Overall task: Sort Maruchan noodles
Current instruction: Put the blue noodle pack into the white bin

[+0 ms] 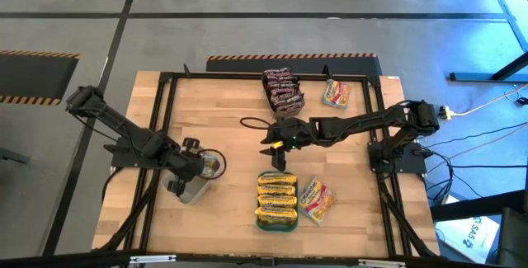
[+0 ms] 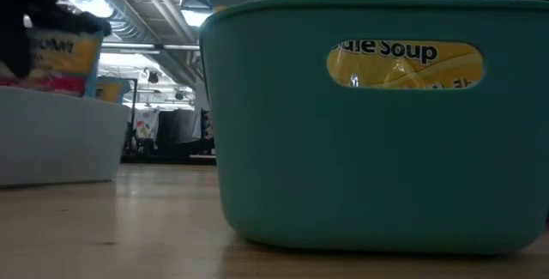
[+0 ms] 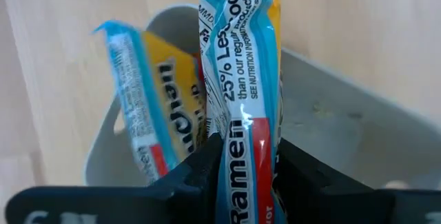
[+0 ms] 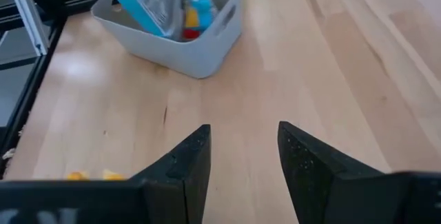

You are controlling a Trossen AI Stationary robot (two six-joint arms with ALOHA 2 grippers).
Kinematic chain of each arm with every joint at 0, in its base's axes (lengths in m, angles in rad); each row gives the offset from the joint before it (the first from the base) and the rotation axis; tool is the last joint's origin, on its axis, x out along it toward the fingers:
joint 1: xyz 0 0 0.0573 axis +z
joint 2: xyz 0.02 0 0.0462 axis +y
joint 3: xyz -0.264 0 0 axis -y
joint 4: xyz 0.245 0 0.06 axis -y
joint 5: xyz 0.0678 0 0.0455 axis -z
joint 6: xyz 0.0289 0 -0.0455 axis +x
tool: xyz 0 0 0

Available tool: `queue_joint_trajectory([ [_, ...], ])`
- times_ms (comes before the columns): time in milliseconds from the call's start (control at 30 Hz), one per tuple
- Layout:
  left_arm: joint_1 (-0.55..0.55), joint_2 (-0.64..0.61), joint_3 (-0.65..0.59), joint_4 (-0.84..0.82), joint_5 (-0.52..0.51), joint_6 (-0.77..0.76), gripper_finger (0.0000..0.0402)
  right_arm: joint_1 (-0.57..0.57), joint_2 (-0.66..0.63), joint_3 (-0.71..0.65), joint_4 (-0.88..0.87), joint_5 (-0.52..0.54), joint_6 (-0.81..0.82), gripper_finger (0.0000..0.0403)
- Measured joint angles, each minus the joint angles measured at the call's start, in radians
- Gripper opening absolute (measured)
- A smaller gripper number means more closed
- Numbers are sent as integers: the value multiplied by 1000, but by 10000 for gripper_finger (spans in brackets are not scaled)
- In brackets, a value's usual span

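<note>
My left gripper (image 1: pixel 191 167) is over the grey tray (image 3: pixel 331 114) at the table's near left, shut on a blue-and-yellow noodle packet (image 3: pixel 241 58). A second such packet (image 3: pixel 148 114) stands on edge inside that tray. My right gripper (image 4: pixel 244 148) hangs open over bare wood at mid-table (image 1: pixel 276 157), nothing between its fingers. A teal tray (image 1: pixel 262 218) near the front edge holds yellow packets (image 1: pixel 277 194); another packet (image 1: pixel 316 199) lies on the table beside it. Dark maroon packets (image 1: pixel 280 89) and a yellowish one (image 1: pixel 336 93) lie at the far side. My left gripper pinches the blue-and-yellow packet between its two fingers, one on each flat face, at the packet's upper end (image 3: pixel 248 141). The fingers come from above, pointing steeply down. The packet hangs on edge below them (image 2: pixel 60 56), its lower end inside the grey tray.
A black frame (image 1: pixel 165 136) runs round the tabletop. The teal tray's wall (image 2: pixel 283 159) fills the low view, with a yellow packet showing through its handle hole (image 2: pixel 403 64). Bare wood lies between the grey tray and the teal tray.
</note>
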Motion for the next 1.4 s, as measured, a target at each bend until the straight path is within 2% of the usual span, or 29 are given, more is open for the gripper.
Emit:
queue_joint_trajectory([
  [200,39,33,-100,136,-65,190,100,1,0,0,6,-24,2,152],
  [500,140,112,-120,296,-54,328,100,1,0,0,7,-44,2,152],
  [800,240,164,-125,370,-179,349,117,13,1,0,11,-80,0,152],
  [967,262,163,-99,365,-195,357,121,36,1,0,69,-51,-2,152],
  [1233,295,136,-71,368,-255,409,122,38,4,1,180,55,-55,152],
  [1400,306,137,-71,360,-270,408,120,31,22,2,192,44,-55,152],
])
